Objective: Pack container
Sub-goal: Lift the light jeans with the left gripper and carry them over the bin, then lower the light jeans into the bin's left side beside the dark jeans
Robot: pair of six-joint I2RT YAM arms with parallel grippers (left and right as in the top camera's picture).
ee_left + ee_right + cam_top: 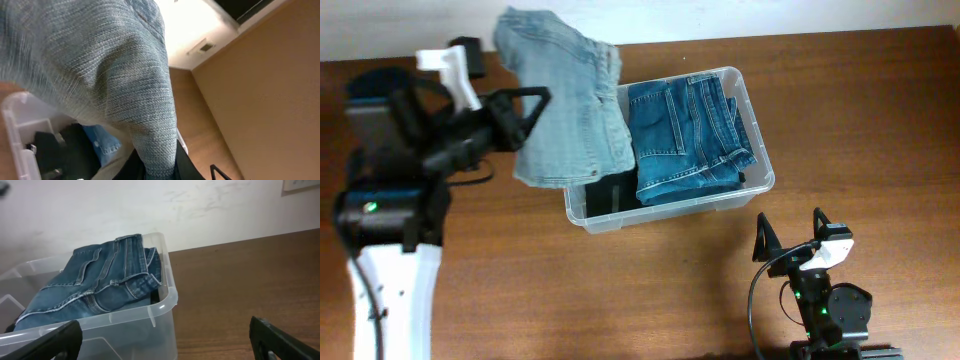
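One pale denim garment (565, 95) hangs clenched in the left end effector (538, 100) over the far-left corner of the container (670, 208), which sits mid-table with dark jeans (685, 135) filling its right half. Best to shift it right and lower slowly so the cloth clears the rim. The right end effector (788, 222) stands released, near right.

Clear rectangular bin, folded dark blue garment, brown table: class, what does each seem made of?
Clear rectangular bin: glossy plastic; contents show through its walls. Folded dark blue garment: matte denim, judging by stitched seams and pockets. Brown table: likely wood or veneer; grain streaks, slight sheen.
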